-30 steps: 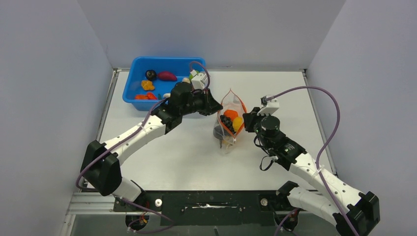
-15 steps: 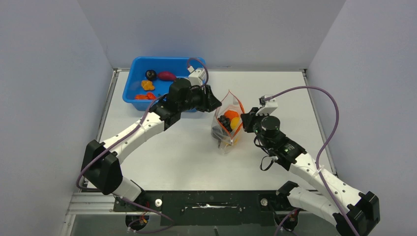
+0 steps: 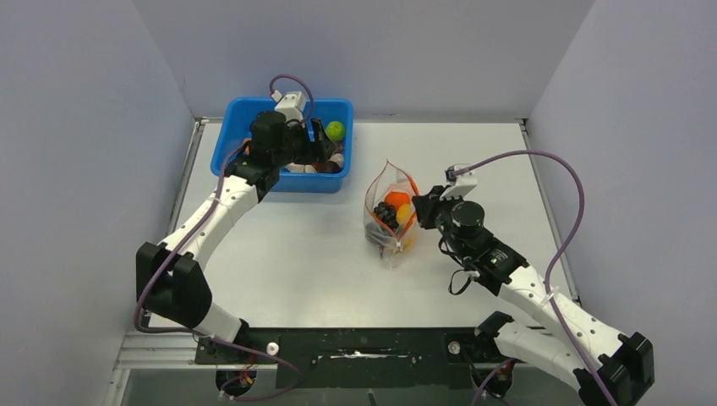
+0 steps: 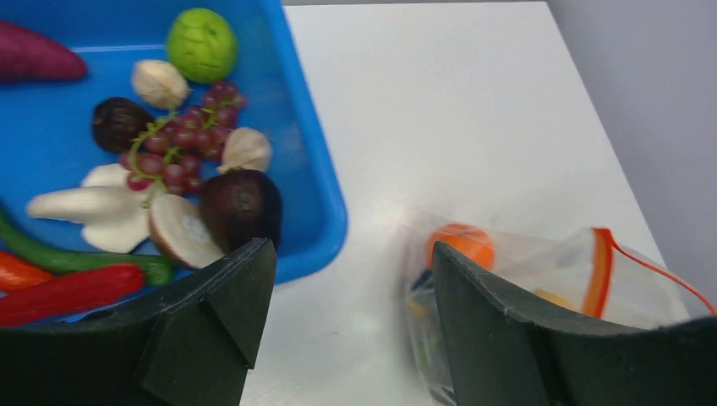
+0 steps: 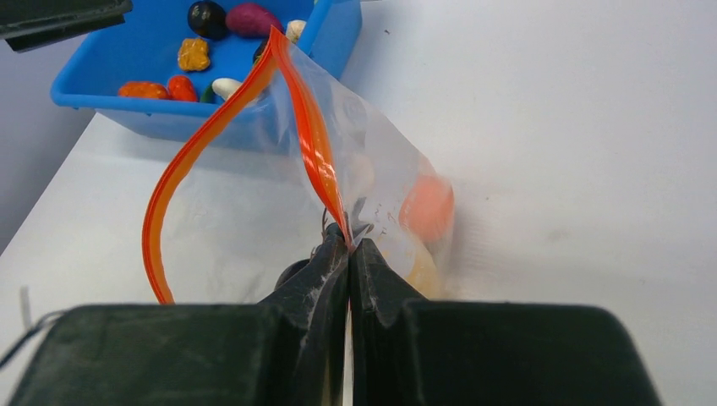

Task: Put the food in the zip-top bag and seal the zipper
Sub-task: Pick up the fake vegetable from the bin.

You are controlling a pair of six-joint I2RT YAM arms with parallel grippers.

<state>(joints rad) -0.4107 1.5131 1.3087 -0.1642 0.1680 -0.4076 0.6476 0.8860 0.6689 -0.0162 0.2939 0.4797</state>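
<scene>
A white counter (image 3: 473, 161) is enclosed on three sides by plain grey walls (image 3: 76, 127), and a dark rail (image 3: 372, 347) runs along its near edge. A blue bin (image 3: 228, 135) is set at the far left. The zip-top bag (image 3: 376, 228) is stood near the middle with its mouth spread. The zipper (image 5: 311, 148) is clamped between the closed fingers of the right gripper (image 5: 348, 247). The left gripper (image 4: 348, 258) is held over the bin's corner, fingers apart, with nothing between them.

Some of the food (image 3: 396, 199) is seen inside the bag: an orange piece (image 4: 459, 243), something yellow, and dark pieces that cannot be identified. Part of the bin is covered by the left arm (image 3: 216, 211) in the top view. The bag's lower part is cut off in the left wrist view, and its contents are blurred.
</scene>
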